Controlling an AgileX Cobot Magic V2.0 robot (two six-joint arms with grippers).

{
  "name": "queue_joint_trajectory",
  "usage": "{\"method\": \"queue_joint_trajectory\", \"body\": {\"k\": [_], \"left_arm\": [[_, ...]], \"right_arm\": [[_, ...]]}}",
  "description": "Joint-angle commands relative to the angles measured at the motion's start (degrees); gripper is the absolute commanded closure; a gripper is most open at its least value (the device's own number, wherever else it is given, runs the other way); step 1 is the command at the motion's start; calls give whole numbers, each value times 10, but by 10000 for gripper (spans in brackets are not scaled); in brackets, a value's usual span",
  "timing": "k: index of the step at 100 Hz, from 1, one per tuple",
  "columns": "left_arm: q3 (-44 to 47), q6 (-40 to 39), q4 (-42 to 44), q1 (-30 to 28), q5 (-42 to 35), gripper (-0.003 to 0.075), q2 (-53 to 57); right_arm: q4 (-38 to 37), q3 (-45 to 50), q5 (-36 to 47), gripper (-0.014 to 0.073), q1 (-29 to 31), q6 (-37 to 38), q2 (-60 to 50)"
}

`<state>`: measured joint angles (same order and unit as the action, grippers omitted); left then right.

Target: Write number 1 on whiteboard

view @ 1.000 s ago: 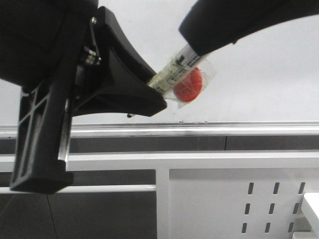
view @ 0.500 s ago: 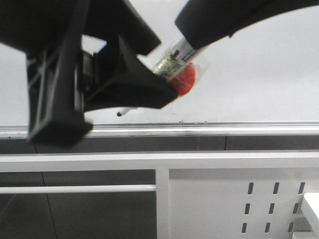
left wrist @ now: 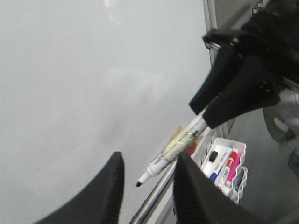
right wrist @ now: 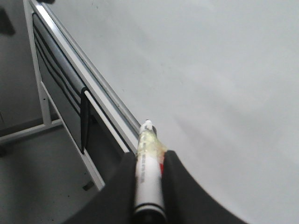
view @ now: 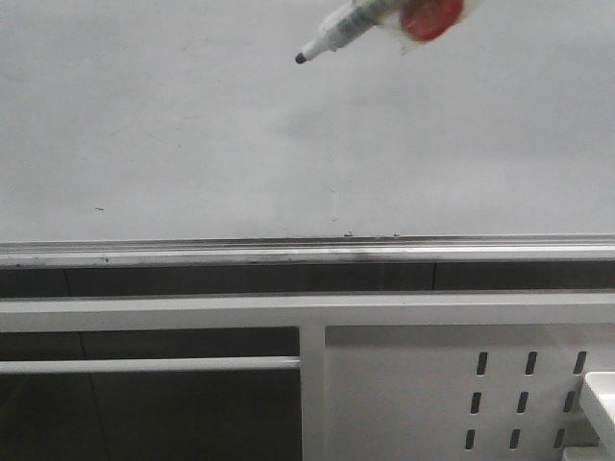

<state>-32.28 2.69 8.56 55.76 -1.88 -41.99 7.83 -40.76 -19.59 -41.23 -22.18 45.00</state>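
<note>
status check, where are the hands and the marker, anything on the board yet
Right hand shut on marker, tip bare. Left hand open, empty. Whiteboard blank, no 1 in view. Nothing in the way.

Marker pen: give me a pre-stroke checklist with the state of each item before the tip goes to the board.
1. Marker pen clamped in right gripper: ok.
2. Cap off, black tip exposed: ok.
3. Tip touching the whiteboard: cannot tell.
4. Board area below the tip free of strokes: ok; no number 1 drawn yet.
5. Left gripper open, holding nothing: ok.
6. Left gripper off the stroke path: cannot tell; its fingers sit close to the tip in the left wrist view.
</note>
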Motion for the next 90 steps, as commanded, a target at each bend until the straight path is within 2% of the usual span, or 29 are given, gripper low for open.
{"method": "queue_joint_trajectory", "body": {"k": [1,18,24,30,60,90], "left_arm": [[32,-6,-43,-29,-85,742,31],[136,-6,-157,-87,-273,740,60],[167,-6,-170,-102,-337,740,60],[185,-6,-174,-111,-368,740,60],[191,-6,-183,-118,-400,740,60],[191,-2,-221,-118,-400,740,60]], "right_arm": [[8,2,60,662,4,7,-25],[9,20,106,661,4,7,-37],[9,28,131,661,4,7,-35],[9,29,136,661,5,7,-28],[13,29,139,662,64,7,1],[4,29,169,662,71,7,25]]}}
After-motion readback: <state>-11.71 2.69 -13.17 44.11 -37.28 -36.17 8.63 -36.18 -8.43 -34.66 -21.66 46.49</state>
